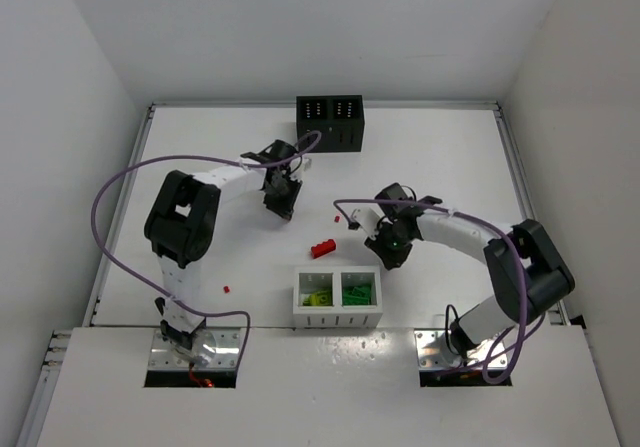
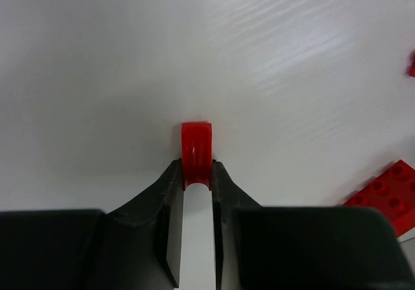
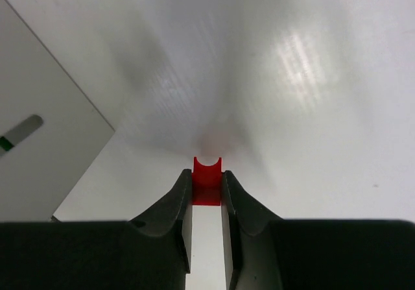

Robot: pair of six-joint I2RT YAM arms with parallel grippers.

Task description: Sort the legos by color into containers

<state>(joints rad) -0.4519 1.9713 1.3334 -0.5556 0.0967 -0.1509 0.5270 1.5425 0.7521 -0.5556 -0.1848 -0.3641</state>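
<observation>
My left gripper is shut on a small red arched lego, which stands up between the fingertips just above the white table. In the right wrist view my right gripper is shut on another small red lego with a curved notch on top. The right gripper sits just right of the white container, which holds lime green legos in its left compartment and dark green legos in its right. The black container stands at the back of the table, behind the left gripper.
A longer red brick lies on the table between the grippers, and shows at the lower right of the left wrist view as the red brick. Tiny red pieces lie at the front left and near the middle. White walls enclose the table.
</observation>
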